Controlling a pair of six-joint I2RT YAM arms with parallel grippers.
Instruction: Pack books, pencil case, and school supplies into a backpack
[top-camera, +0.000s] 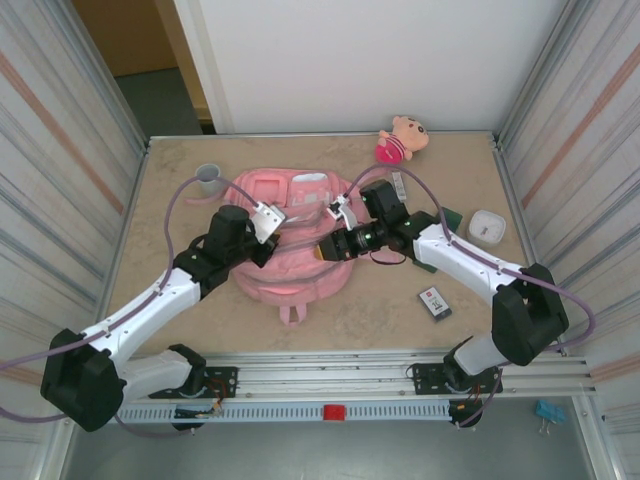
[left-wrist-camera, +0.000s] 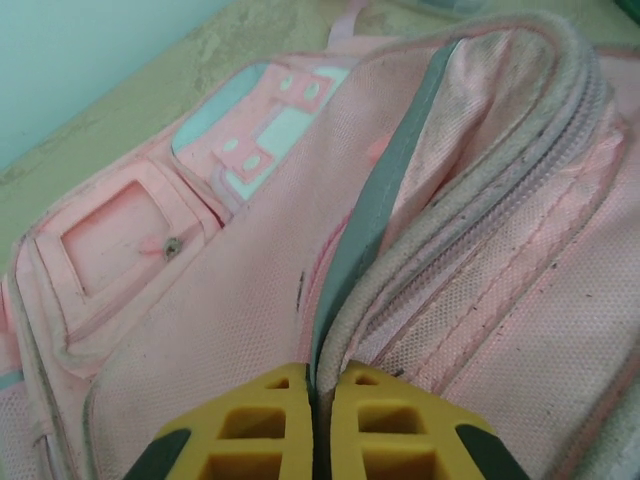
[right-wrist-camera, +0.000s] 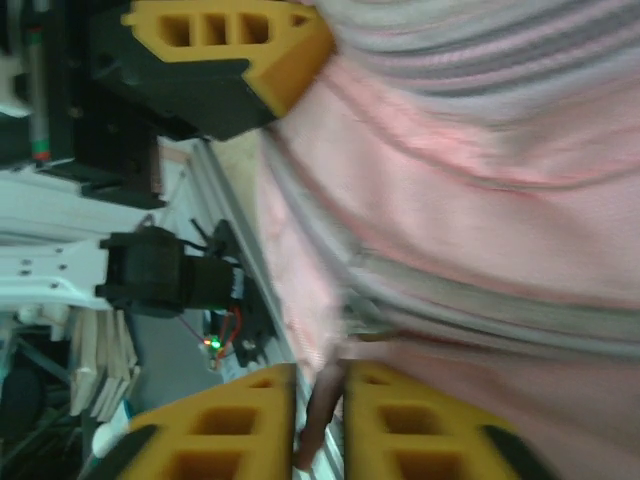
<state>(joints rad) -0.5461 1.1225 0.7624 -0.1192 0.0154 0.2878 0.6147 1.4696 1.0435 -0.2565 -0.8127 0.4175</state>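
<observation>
Arms meet over the large pink fabric backpack (top-camera: 300, 275), which lies flat at the middle of the beige surface (top-camera: 380, 300). The left arm (top-camera: 150, 300) stretches diagonally from its near-left base, wrist low over the bag's left half. The left tool (left-wrist-camera: 322, 378) has its yellow fingers pressed together on the grey-trimmed rim of the bag's opening. The right arm (top-camera: 465, 262) rises from the near-right base, folds at an elbow to the right of the bag and points its wrist leftward. This lays the right tool (right-wrist-camera: 320, 378) sideways against the pink cloth, just beside the other tool. Its fingers stand slightly apart with a slim dark brown tab in the gap; whether they pinch it cannot be told. A dark flat book (top-camera: 453, 217) lies under the right forearm. A small black rectangular piece with white markings (top-camera: 434, 302) rests near the right base, and a slim grey stick (top-camera: 398, 184) lies to the right of the bag.
</observation>
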